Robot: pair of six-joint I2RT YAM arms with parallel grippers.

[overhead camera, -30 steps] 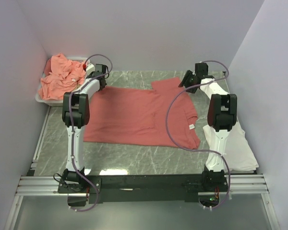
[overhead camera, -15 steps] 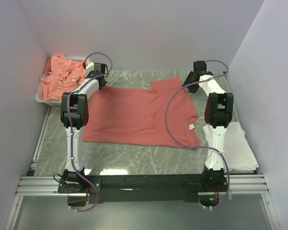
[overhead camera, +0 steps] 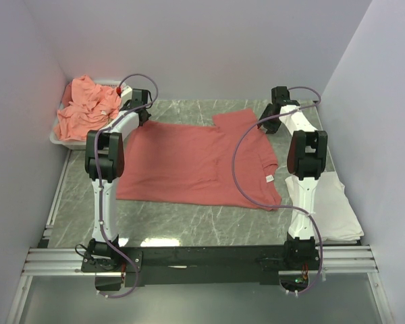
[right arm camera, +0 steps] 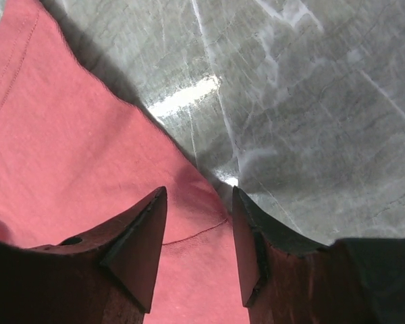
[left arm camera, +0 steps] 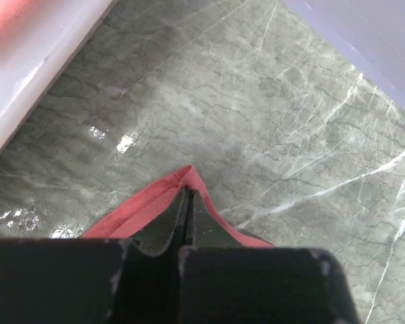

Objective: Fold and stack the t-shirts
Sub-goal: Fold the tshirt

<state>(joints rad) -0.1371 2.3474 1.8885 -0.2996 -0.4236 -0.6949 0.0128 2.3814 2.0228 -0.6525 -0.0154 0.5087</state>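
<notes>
Coral t-shirt [overhead camera: 182,162]: 1 spread | white folded garment [overhead camera: 337,206]: 1 | left tool [left arm camera: 189,197] clamped on t-shirt corner | right tool [right arm camera: 199,194] apart

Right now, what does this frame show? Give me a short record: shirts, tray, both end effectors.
spread t-shirt: coral-red, flat on the table
left end effector: shut on the t-shirt's far left corner
right end effector: open, over the t-shirt's far right edge
tray: far left, holding crumpled t-shirts
white garment: folded, near right

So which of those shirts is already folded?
The white one, near right. The red shirt lies spread flat; the salmon ones are a crumpled heap far left.
</notes>
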